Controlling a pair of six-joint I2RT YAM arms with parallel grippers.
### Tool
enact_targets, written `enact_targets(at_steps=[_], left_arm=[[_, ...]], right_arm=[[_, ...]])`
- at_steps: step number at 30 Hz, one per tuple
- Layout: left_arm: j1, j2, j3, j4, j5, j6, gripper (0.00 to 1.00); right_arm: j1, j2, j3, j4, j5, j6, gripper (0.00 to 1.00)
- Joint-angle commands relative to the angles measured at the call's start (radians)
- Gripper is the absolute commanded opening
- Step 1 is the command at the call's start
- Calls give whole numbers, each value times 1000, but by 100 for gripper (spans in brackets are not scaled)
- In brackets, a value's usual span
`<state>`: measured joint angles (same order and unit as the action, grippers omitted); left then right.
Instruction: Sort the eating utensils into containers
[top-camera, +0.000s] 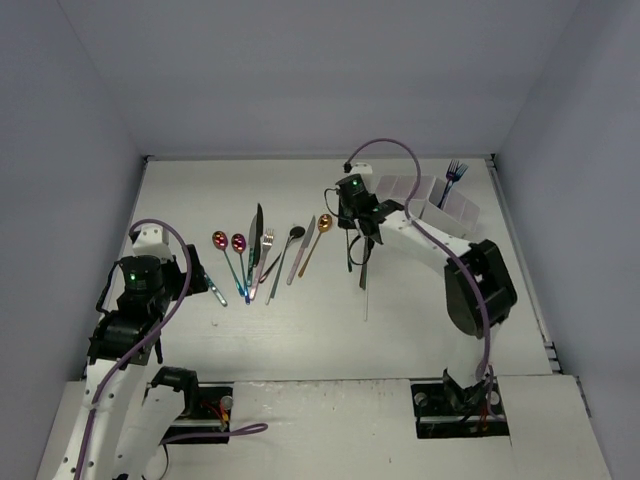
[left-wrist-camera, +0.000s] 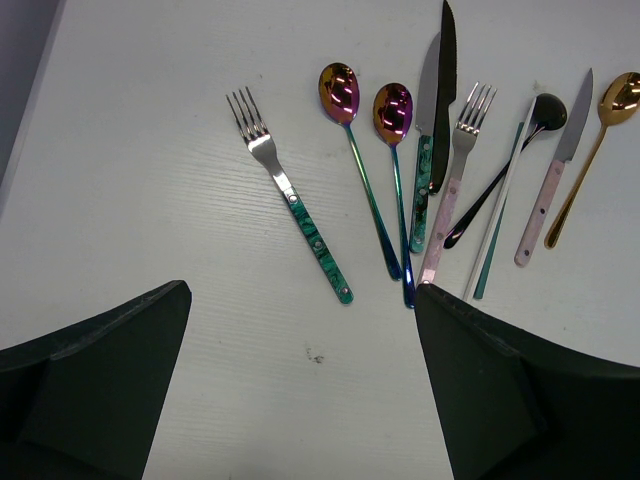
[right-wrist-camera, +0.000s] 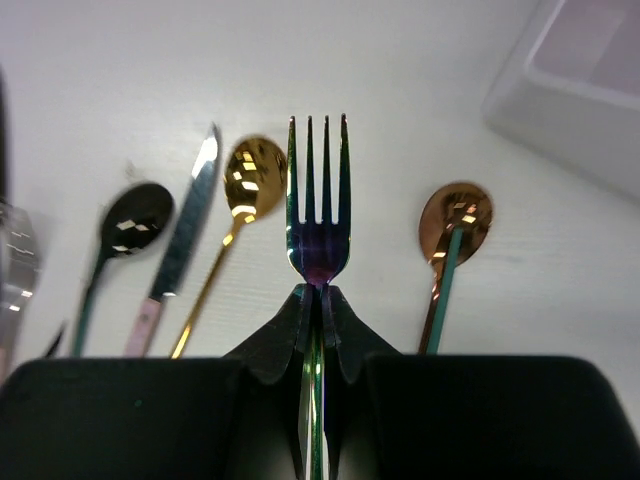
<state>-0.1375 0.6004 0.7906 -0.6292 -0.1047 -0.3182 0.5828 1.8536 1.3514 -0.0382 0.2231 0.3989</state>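
White table (top-camera: 300, 350), walled in grey on three sides, with cutlery spread across its middle. Far right corner: a white row of joined open-topped compartments (top-camera: 425, 192), with two blue forks (top-camera: 457, 172) standing tines-up in the end nearest the right wall. Right gripper (right-wrist-camera: 320, 300): jaws pinched tight on the neck of an iridescent rainbow metal fork (right-wrist-camera: 318, 200), tines pointing away from the wrist; it is placed between the spread and the compartments, apart from both. On the table under and around the held fork, seen from the right wrist: a copper-bowled spoon with a teal stick lying over it, to its right; to its left a gold spoon (right-wrist-camera: 250, 175), a steel knife with a pink handle (right-wrist-camera: 185, 230) and a black spoon (right-wrist-camera: 135, 218). Left gripper (left-wrist-camera: 300, 300): jaws spread wide, nothing between them, above the table at the left end of the spread. Just beyond its fingers (left-wrist-camera: 90, 380) lies a silver fork with a green marbled handle (left-wrist-camera: 290, 190), set apart from the rest. Next rightward, fanned with handles converging: two rainbow spoons with purple-gold bowls (left-wrist-camera: 340, 95), a green-handled knife (left-wrist-camera: 425, 150) overlapped by an all-black knife (left-wrist-camera: 445, 90), a pink-handled silver fork (left-wrist-camera: 465, 140), and a thin white-and-teal stick (left-wrist-camera: 500, 220) crossing the black spoon's handle.
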Motion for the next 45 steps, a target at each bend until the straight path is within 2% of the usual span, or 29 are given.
enact_targets(at_steps=[1,6,9,13,18,30,35,40,42,45], left_arm=[[-3,5,24,49,-7,8,93],[-3,5,24,49,-6,8,93],[-2,6,24,52,-6,8,93],[-2,5,24,52,-9,8,93],[-2,12,24,52,-9,10,93],[-2,42,27,54,-12,13,93],[-3,45,25,56,-3,13,93],[-2,56,29,57,1,13,93],[-2,57,34,56,-15,1,93],[-3,66,47,60,-6,-23,93]], right_arm=[[-72,-220,42,130,75,-94,0],[-217,-360,-2,264,173,-181,0],[-315,-425,-69,434,199,-184,0],[-420,-427,-122,593,221,-194,0],[-519,-355,-133,742,219,-209,0],[-554,-111,-69,891,171,-273,0],[-545,-55,-122,925,159,-251,0],[-536,-72,-196,934,128,-228,0],[-526,-100,-220,919,106,-230,4],[-518,-138,-242,888,81,-235,16]])
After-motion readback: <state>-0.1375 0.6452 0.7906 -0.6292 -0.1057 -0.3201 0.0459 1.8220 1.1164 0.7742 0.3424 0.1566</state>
